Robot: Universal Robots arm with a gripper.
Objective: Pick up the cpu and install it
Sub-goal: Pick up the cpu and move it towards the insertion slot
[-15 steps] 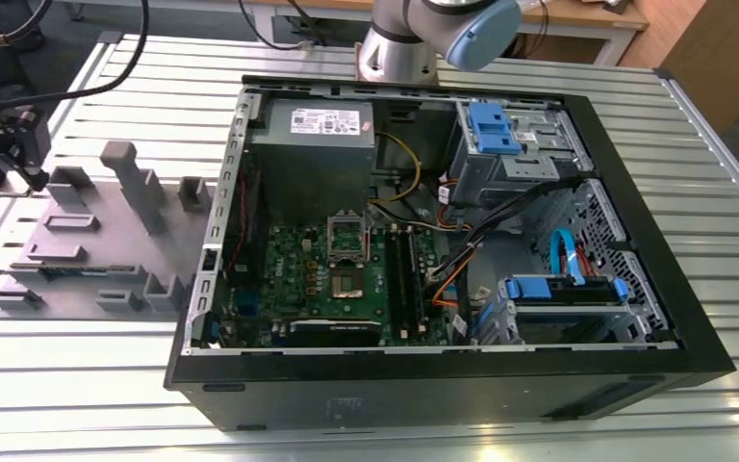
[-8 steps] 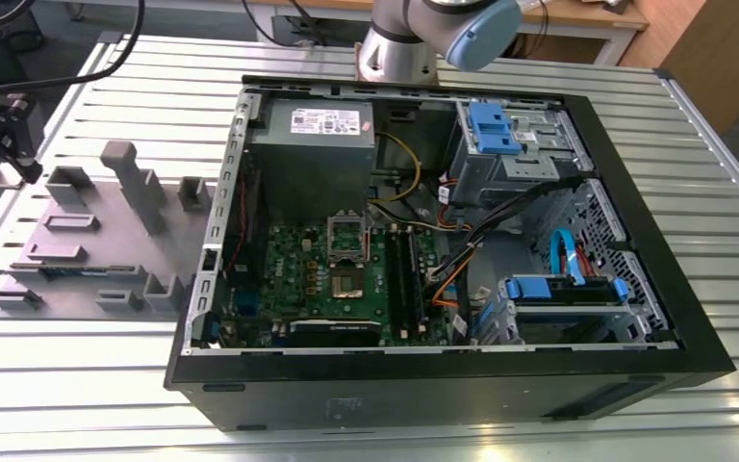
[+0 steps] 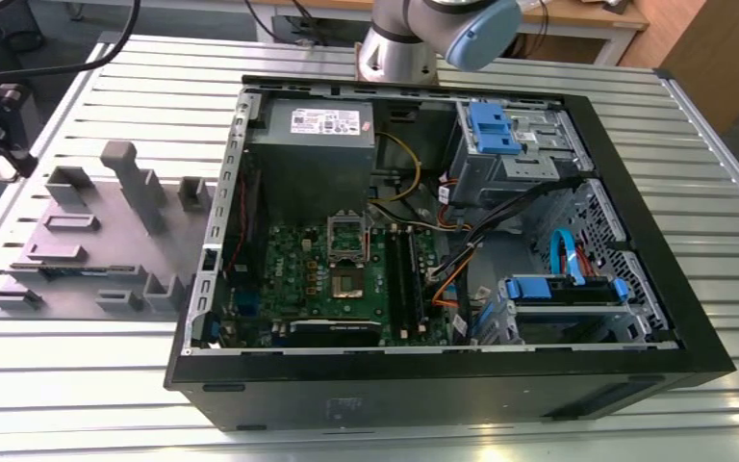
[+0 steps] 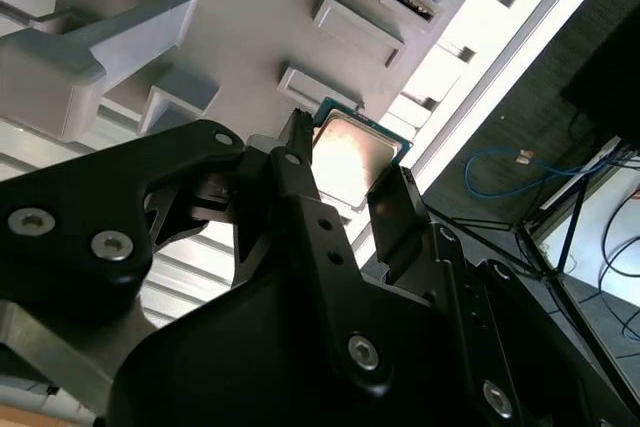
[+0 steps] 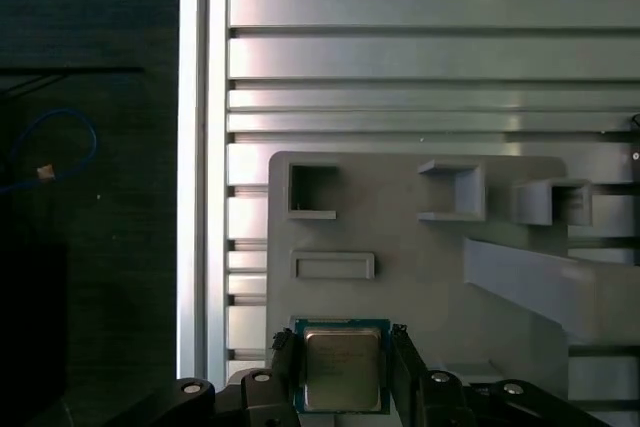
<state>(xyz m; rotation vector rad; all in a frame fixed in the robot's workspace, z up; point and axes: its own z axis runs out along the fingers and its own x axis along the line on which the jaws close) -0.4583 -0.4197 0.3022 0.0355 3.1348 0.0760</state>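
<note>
The slotted aluminium table (image 3: pixel 729 192) takes up most of what I can see, with a wooden desk (image 3: pixel 600 14) behind it and dark floor (image 5: pixel 90 297) off its rim, where a blue cable (image 5: pixel 60 147) trails. On the table lies the open computer case (image 3: pixel 472 385), its green motherboard (image 3: pixel 286 279) showing. The arm (image 3: pixel 402 48) rises from behind the case. Just beside the case, on the exterior view's left of it, sits the grey fixture plate (image 3: pixel 93 258) with its pockets and blocks.

Inside the case the socket (image 3: pixel 350 279) looks bare and its metal frame (image 3: pixel 347 231) is swung up. I'd judge nothing is installed yet and the pick is already done.

In the first wrist view the gripper (image 5: pixel 343 342) brackets the cpu (image 5: pixel 342 377) closely on two opposite sides, near the plate's edge away from the case. It has clamped the chip, which hangs clear of the plate. Thin and flat as it is, it calls for an even, level hold on those edges.
</note>
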